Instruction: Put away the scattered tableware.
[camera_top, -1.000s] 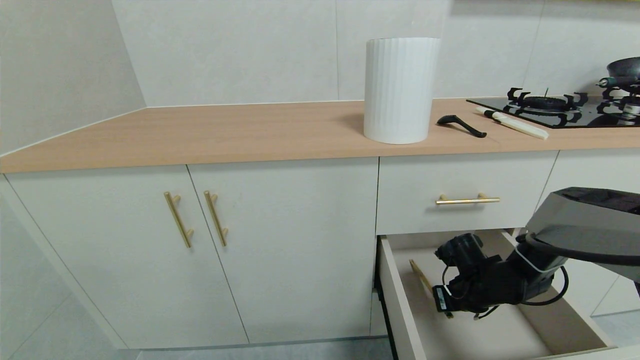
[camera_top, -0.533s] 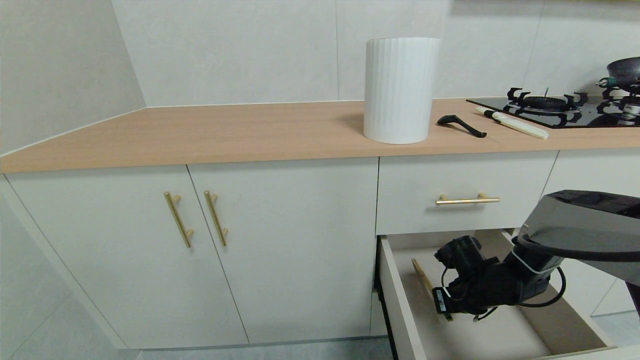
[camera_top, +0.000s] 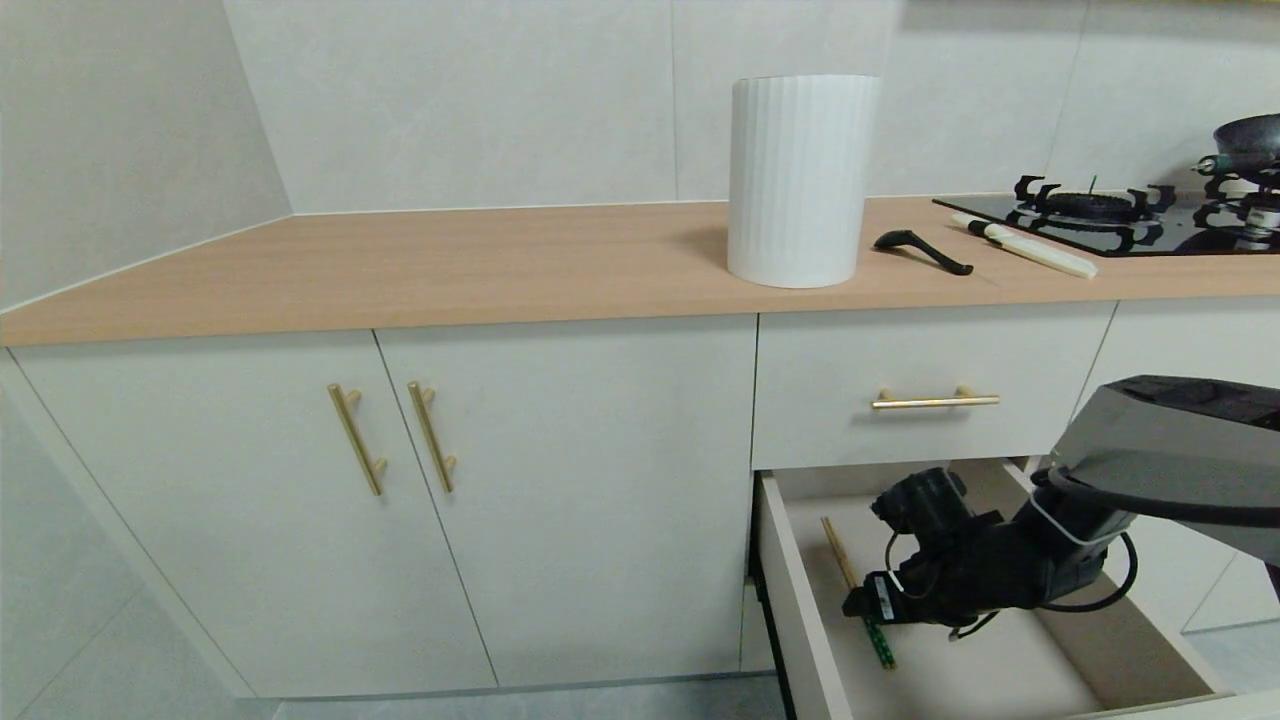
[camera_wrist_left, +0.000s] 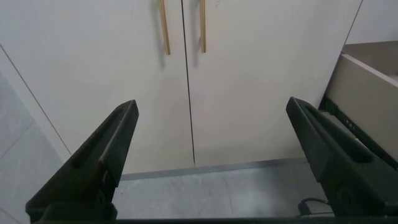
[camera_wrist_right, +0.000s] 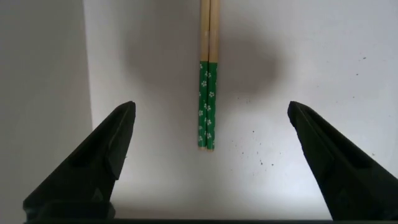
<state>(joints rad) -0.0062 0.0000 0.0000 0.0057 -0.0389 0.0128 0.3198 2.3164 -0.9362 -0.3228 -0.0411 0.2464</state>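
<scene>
Freshly released, two green-tipped wooden chopsticks (camera_wrist_right: 209, 37) were laid flat in the pulled-out white drawer (camera_top: 795, 600) for storage, with the right claw (camera_wrist_right: 209, 111) spread wide and emptied.

We are in a kitchen. We see a wood counter (camera_top: 450, 265) over white cupboards (camera_top: 560, 500), a gas stove (camera_top: 1090, 208), a knife (camera_top: 1025, 246) and an open drawer (camera_top: 795, 600) with chopsticks (camera_top: 845, 563).

No legible text, numbers, labels or signs on any visible surface.
</scene>
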